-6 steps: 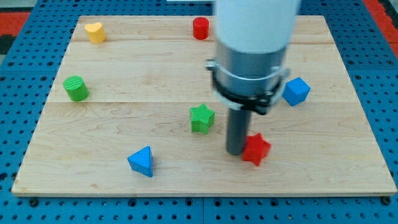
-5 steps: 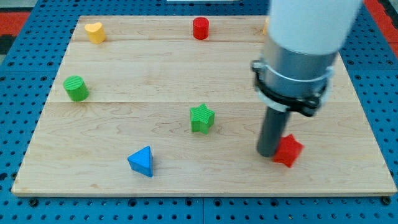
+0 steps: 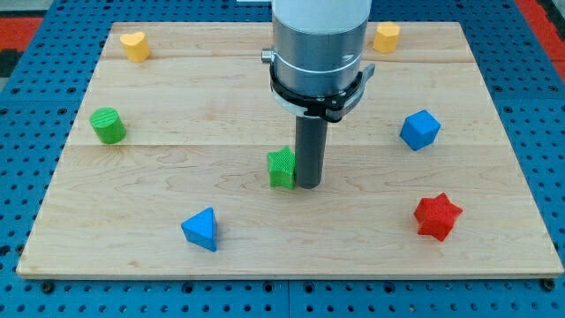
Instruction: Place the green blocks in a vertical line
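A green star block lies near the middle of the wooden board, partly hidden by the rod. My tip stands right against the star's right side, touching or nearly so. A green cylinder block sits far to the view's left, a little higher than the star. The two green blocks are far apart sideways.
A blue triangle block lies at the lower left. A red star block lies at the lower right. A blue cube is at the right. A yellow heart block and another yellow block sit near the top edge.
The red star was pushed to the view's right and now rests at the lower right. My tip then swung back left and now stands against the green star's right side.
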{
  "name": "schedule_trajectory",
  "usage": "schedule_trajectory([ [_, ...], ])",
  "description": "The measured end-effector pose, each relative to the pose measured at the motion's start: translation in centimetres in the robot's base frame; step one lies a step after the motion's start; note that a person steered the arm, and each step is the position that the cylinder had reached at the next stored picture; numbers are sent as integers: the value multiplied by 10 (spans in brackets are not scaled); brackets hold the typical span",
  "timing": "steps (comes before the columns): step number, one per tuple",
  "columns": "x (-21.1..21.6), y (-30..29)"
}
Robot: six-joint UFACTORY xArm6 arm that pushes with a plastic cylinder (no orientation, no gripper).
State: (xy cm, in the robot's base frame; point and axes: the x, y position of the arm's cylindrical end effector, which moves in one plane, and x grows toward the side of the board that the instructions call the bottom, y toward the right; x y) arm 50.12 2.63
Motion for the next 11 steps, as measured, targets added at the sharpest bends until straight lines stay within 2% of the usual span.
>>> schedule_trajectory([
  [1, 0, -15],
  [3, 0, -94],
  [4, -4, -89],
  [5, -7, -36],
  [7, -40, -22],
  [9, -41, -155],
  [11, -51, -230],
])
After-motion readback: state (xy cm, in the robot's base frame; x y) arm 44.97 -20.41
